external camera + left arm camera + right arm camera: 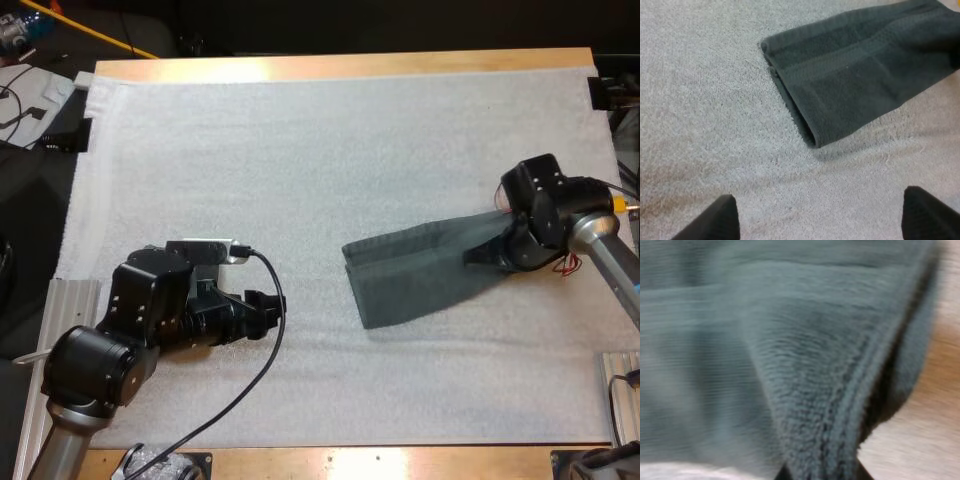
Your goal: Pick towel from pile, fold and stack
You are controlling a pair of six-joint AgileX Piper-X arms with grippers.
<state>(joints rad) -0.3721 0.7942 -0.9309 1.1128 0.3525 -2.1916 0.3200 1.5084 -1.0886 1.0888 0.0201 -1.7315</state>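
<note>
1. A folded dark grey-green towel (420, 280) lies on the white foam mat (300, 150), a little right of the middle; its broad folded end lies flat and points toward the mat's centre, with the layered edges showing there; its other end narrows and lifts off the mat toward the right side.
2. The right pincer (492, 250) is clamped on that narrow end, the cloth bunched between its black fingers; seen from the right wrist camera, the towel (790, 365) sits pressed up close, and its ribbed hem runs down between the fingers.
3. The left pincer (268, 312) hangs high over bare mat on the near left side, well apart from the towel; its two black fingers (715, 220) stand wide apart with nothing between them; they point toward the towel (855, 85), whose folded end faces them across open mat.
4. The pale wooden tabletop (340, 66) shows as a strip along the mat's far edge, and again along the near edge.
</note>
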